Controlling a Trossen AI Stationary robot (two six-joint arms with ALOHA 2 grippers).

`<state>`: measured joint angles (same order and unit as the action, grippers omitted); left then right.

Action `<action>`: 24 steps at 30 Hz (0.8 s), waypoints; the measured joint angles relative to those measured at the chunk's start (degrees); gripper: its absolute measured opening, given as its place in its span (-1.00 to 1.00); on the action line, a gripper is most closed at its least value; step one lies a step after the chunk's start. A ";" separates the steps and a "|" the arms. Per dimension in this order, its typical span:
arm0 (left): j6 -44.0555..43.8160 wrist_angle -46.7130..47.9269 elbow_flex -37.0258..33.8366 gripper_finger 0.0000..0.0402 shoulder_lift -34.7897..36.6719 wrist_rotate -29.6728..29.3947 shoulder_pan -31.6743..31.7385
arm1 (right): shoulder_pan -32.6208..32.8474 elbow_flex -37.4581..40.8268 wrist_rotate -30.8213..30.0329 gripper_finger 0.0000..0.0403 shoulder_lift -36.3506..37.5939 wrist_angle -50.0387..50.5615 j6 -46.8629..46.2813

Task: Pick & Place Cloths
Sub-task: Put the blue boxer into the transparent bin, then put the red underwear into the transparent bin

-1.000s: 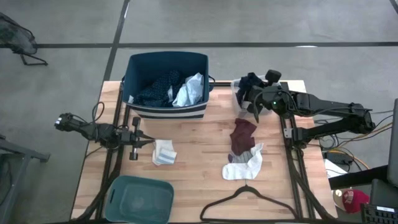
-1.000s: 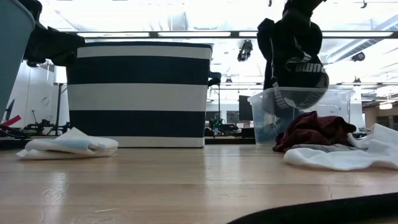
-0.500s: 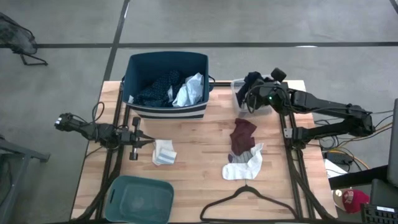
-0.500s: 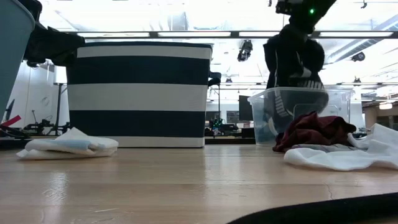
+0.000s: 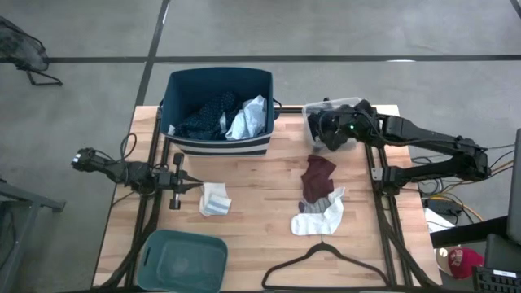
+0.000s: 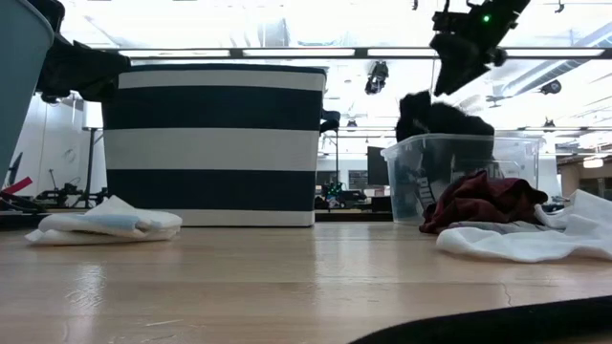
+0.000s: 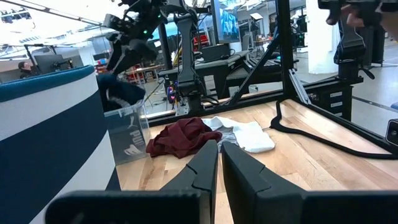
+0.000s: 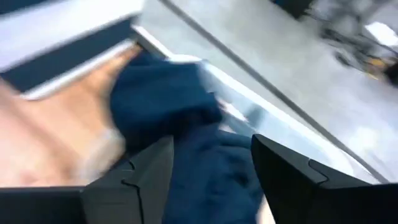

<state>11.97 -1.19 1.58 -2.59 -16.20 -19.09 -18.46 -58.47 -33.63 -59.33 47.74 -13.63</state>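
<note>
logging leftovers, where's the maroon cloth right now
In the high view the maroon cloth lies on the table's right half, between the clear tub and the white sock.

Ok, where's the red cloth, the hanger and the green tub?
maroon cloth (image 5: 318, 177), high view, middle of the crumpled fabric.
black hanger (image 5: 326, 260), high view, its lower bar.
teal tub (image 5: 213, 247), high view, its rim.

A big fabric tub (image 5: 218, 143) with dark blue and white stripes holds a dark blue dotted cloth (image 5: 203, 115) and a pale blue shirt (image 5: 249, 119), a see-through plastic tub (image 6: 457, 177) holds a black cloth (image 6: 442, 117), and a dark red cloth (image 5: 317, 177), white sock (image 5: 320, 218), green plastic tub (image 5: 182, 260) and thin black hanger (image 5: 326, 259) lie on the light brown wooden table (image 5: 260, 195).
</note>
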 joint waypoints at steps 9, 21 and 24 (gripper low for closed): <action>0.00 0.02 0.00 -0.85 -0.01 -0.01 0.00 | -0.84 -2.37 -1.69 0.18 0.09 6.37 -8.71; 0.00 0.02 0.00 -0.85 -0.01 0.00 0.00 | 6.24 2.47 21.66 0.15 -0.42 6.02 -11.33; 0.00 0.02 0.00 -0.85 0.00 0.00 0.00 | 9.00 4.85 21.70 0.12 -0.42 5.99 -13.78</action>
<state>11.97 -1.17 1.58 -2.59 -16.19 -19.09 -9.46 -53.62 -11.93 -59.75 53.73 -27.41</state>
